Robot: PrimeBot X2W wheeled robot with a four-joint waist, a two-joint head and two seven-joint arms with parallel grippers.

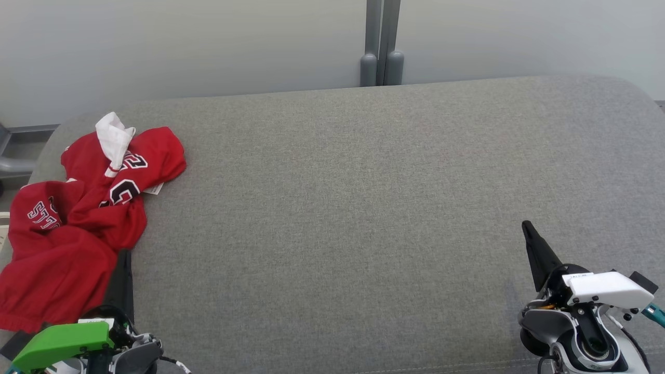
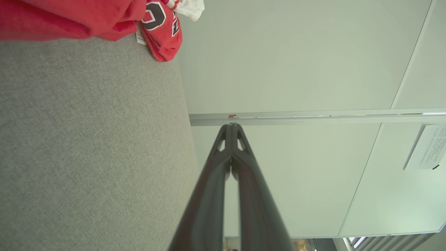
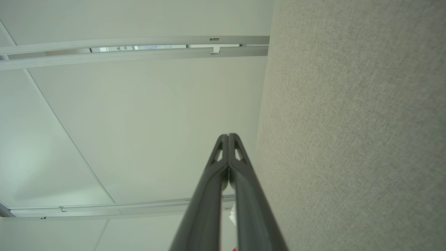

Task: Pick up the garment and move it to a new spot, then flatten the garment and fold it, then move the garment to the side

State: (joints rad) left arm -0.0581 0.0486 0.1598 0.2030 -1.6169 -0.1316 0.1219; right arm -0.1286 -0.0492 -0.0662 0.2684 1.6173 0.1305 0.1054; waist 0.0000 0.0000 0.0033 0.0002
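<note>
Red garment [image 1: 78,218] lies crumpled at the left end of the grey table [image 1: 337,208]. Left tool [image 1: 124,257] sits just beside its near edge, fingers pressed together, holding nothing. Right tool [image 1: 526,227] is well apart at the near right, also closed and empty.

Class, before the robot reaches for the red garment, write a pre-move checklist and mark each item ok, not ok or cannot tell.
1. Garment located, crumpled at the grey surface's left end: ok.
2. Left gripper open to grasp: not ok, shut.
3. Right gripper empty: ok, shut on nothing.
4. Bare surface for the new spot: ok.
5. Garment wholly on the surface: cannot tell, it runs past the view's edge.
</note>
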